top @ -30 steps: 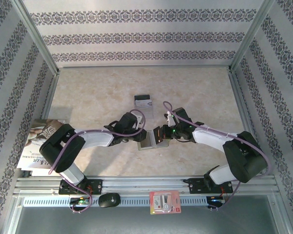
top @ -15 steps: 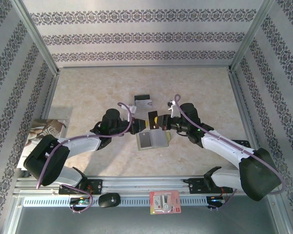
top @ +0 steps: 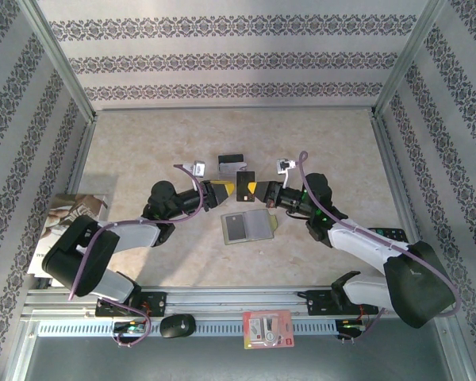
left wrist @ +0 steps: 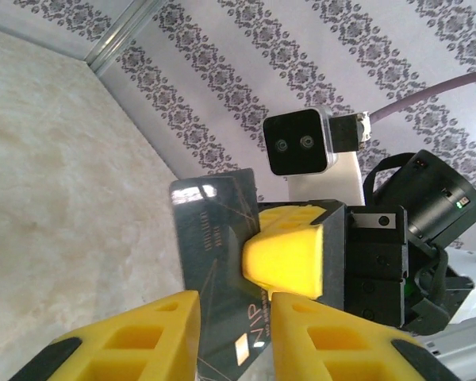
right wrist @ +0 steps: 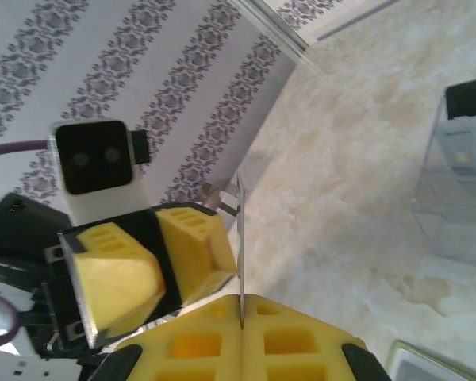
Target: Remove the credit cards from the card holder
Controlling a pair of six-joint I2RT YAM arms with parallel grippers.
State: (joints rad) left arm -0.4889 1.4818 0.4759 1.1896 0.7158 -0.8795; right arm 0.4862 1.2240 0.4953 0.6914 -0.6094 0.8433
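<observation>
**One card held in the air between the two hands**

Nearest me, a red-and-white packet [top: 267,328] sits on the front rail, with a small black oval thing [top: 177,325] just to its left. A printed booklet [top: 67,230] lies at the left edge.

Further in, the card holder [top: 248,226] lies spread open and flat on the tabletop [top: 143,151], greyish pockets facing up. It is between the two arms, and neither hand touches it.

Just beyond it, both hands meet above the surface. The right hand [top: 256,190] is clamped on a dark credit card [top: 244,184]. Its own wrist view shows the card edge-on, pinched between the two yellow fingers [right wrist: 301,341]. The card is held tilted, face up, clear of the tabletop.

The left hand [top: 228,190] faces it from the other side, its fingers [left wrist: 127,333] parted by a narrow gap. The card's dark face shows through that gap, and the fingers are not closed on the card. Seen from the right wrist, the left hand's fingertips sit just beside the card. I cannot tell whether they touch it.

Beyond the hands, a clear plastic box stands on the tabletop, with something black and silver-grey in it. The box is close to the held card but apart from it.
</observation>
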